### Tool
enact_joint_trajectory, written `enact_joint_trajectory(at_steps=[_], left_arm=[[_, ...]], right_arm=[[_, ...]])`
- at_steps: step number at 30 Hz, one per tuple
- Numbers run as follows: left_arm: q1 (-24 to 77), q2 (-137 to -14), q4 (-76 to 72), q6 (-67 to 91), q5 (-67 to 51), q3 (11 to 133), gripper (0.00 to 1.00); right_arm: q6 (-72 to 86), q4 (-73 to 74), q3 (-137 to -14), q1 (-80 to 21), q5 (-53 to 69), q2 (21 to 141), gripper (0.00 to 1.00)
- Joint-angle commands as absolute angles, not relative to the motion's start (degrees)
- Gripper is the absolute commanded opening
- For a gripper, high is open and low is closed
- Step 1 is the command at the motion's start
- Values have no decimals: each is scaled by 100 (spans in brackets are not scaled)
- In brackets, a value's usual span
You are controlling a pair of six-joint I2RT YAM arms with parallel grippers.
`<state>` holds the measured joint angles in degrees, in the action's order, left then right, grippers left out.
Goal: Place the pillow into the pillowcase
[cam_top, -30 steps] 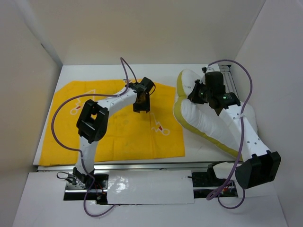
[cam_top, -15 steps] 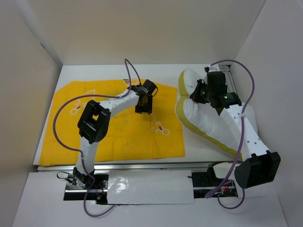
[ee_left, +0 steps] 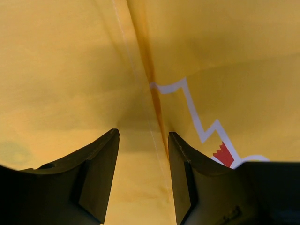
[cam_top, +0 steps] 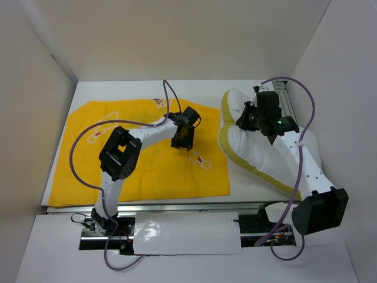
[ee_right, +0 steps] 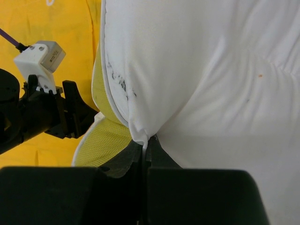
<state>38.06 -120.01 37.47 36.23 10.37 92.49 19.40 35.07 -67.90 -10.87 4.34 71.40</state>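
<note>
The pillow (cam_top: 259, 156) lies bunched at the right of the table (cam_top: 118, 91), its yellowish edge facing left and its right side close to the wall. The right gripper (ee_right: 146, 146) is pressed together on a fold of its white fabric. The pillow's left edge reaches slightly over the pillowcase (cam_top: 141, 168), which is spread flat at the left. The left gripper (ee_left: 143, 136), jaws spread, sits over a crease in the case's right half.

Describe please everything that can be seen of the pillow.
The pillow is white, puffy soft fabric with quilted channels and a yellow mesh-like edge band. It lies bent into humps on the right part of the table, next to the yellow pillowcase. The right pincer is shut on a fold of its white fabric near that edge.
</note>
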Motion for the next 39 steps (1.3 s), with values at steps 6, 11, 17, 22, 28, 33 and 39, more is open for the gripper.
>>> enact_joint_trajectory(at_steps=[6, 11, 17, 22, 28, 33, 39], left_arm=[[3858, -12050, 3735, 3691, 1081, 9149, 59], [3858, -12103, 3788, 3814, 1203, 9149, 59], [3858, -12103, 3718, 3814, 1073, 9097, 59], [3858, -12207, 3656, 3814, 1020, 9044, 58], [3858, -12208, 3708, 3867, 1020, 9044, 58], [3858, -12208, 3885, 3990, 1186, 9210, 39], [3858, -11919, 4086, 3990, 1300, 9386, 23]], right_arm=[[1714, 3577, -6715, -905, -255, 6970, 0], [1714, 3630, -6715, -905, -255, 6970, 0], [1714, 3630, -6715, -905, -255, 6917, 0], [1714, 3630, -6715, -905, -255, 6917, 0], [1714, 3630, -6715, -905, -255, 6917, 0], [1662, 3630, -6715, -905, -193, 6917, 0], [1661, 3630, -6653, -905, -9, 6969, 0]])
